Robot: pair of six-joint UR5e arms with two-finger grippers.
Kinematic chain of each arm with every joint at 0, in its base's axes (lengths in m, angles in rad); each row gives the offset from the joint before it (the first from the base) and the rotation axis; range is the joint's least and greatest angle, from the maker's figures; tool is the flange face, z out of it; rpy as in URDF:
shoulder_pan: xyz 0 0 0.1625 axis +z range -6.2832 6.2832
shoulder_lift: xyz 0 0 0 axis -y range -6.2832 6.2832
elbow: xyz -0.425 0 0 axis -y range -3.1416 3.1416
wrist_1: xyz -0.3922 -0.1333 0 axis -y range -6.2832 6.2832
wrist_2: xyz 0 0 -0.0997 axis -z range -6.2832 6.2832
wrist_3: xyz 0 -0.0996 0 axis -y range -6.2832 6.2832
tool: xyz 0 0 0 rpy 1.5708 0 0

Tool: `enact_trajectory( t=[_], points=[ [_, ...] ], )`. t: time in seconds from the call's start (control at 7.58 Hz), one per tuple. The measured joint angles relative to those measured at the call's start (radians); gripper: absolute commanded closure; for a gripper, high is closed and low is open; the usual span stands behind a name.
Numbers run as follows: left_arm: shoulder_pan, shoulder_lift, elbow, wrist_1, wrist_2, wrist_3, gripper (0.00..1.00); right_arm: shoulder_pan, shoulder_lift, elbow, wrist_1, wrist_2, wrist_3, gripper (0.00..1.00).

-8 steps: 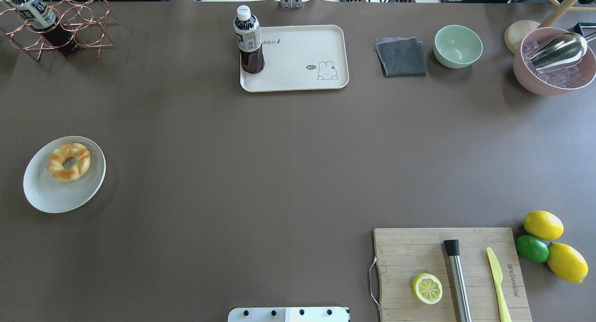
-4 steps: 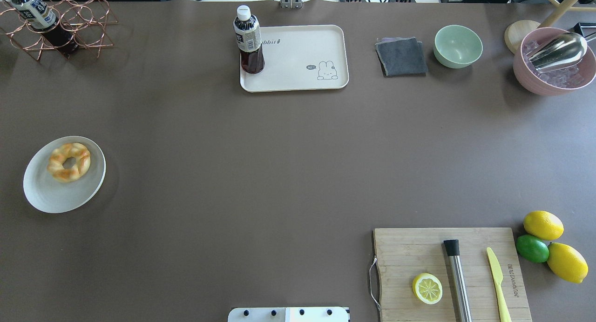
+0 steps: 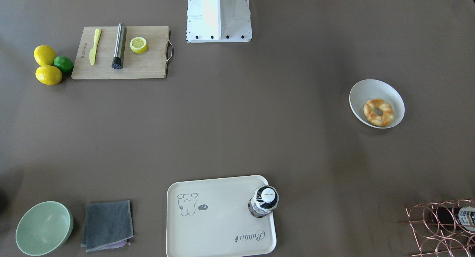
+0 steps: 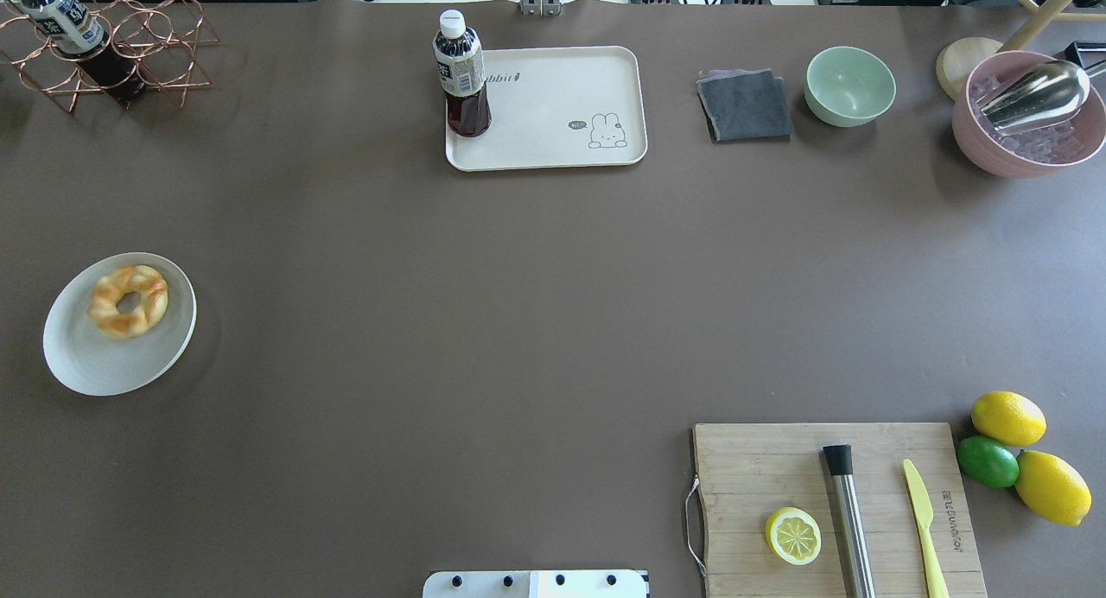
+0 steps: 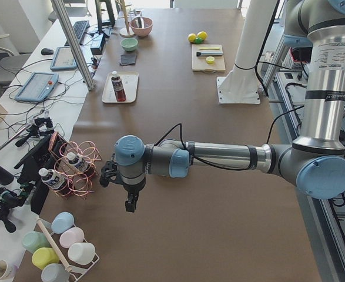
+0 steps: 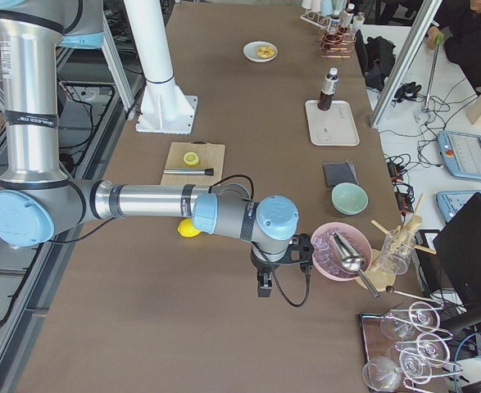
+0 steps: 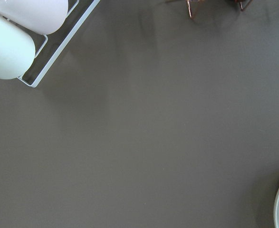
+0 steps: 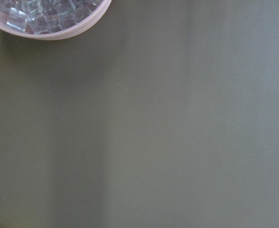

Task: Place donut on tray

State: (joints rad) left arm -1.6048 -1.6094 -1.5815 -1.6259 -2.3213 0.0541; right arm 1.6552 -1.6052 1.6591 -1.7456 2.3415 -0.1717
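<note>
Lying on plate (image 4: 102, 363) — donut (image 4: 152, 297), tray (image 4: 553, 114) well apart.

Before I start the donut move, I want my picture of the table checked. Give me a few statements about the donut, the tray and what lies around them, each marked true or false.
1. The donut lies on the white plate. True.
2. The tray holds nothing. False: a bottle stands upright at one of its corners.
3. A lemon half lies on the cutting board. True.
4. The green bowl sits on the tray. False: it sits on the table, beside the grey cloth.
</note>
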Motion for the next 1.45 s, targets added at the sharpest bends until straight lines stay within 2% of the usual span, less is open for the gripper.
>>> enact_trajectory(
  t=[0.26, 1.45],
  points=[
    [0.002, 0.006, -0.001, 0.000, 0.021, -0.002, 0.02, 0.000, 0.000, 0.000, 0.001, -0.003, 0.000, 0.00],
    [0.005, 0.009, 0.007, -0.001, 0.004, 0.000, 0.02, 0.000, -0.004, -0.003, 0.000, -0.001, 0.001, 0.00]
  ],
)
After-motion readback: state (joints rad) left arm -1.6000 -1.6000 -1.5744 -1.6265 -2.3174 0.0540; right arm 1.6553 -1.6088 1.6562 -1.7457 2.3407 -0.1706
